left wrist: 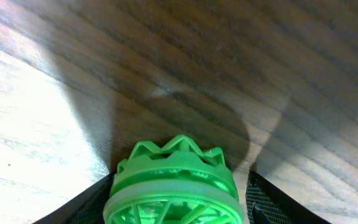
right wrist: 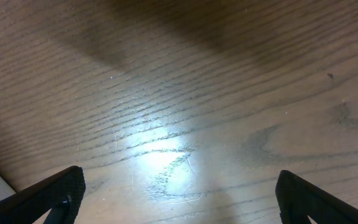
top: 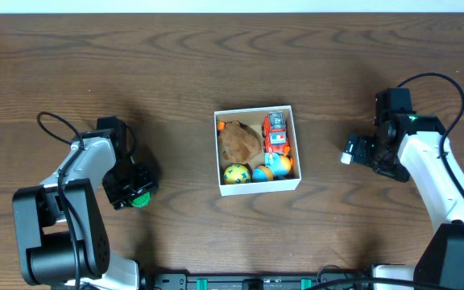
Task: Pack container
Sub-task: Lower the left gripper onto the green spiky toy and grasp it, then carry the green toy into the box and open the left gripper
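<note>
The container (top: 260,184), a small white-walled box, sits at the table's middle. It holds a brown plush toy (top: 240,142), a red toy car (top: 275,133), a yellow-green ball (top: 236,173) and a blue and orange toy (top: 272,167). My left gripper (top: 135,193) is low at the table, left of the box, with its fingers around a green ribbed round toy (top: 141,199). In the left wrist view that toy (left wrist: 174,180) fills the space between the jaws (left wrist: 176,214). My right gripper (top: 351,151) is open and empty, right of the box. It is also open over bare wood in the right wrist view (right wrist: 179,199).
The dark wooden table (top: 216,64) spreads around the box. The arm bases stand at the front left (top: 55,242) and front right (top: 457,250). A black cable (top: 55,125) loops over the left arm.
</note>
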You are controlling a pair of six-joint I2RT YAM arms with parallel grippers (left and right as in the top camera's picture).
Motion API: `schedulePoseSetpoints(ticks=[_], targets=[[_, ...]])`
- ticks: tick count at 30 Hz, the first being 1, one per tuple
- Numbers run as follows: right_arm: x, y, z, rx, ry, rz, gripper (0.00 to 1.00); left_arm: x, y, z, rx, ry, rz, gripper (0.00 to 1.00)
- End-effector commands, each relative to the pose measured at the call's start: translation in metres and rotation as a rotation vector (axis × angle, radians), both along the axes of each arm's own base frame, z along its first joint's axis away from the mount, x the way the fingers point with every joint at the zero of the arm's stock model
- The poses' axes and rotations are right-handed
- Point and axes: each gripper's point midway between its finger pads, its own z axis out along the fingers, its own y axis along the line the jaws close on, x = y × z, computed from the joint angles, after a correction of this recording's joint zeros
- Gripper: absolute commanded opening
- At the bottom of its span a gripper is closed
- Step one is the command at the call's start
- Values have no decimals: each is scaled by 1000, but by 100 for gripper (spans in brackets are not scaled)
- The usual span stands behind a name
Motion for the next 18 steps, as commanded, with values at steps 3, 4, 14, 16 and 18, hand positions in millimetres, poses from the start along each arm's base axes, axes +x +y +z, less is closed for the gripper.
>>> schedulePoseSetpoints(ticks=[3,4,14,16,18], targets=[[-1,-1,0,2,1,7,99,3,2,-8,9,-10,3,64],[-1,-1,0,2,1,7,99,3,2,-8,10,-11,3,63],[-1,-1,0,2,1,7,99,5,2,-8,11,-19,4,49],[-1,-1,0,2,1,7,99,6,2,-8,11,-20,4,48],[-1,-1,0,2,1,7,99,8,3,-8,12,-28,4,47]])
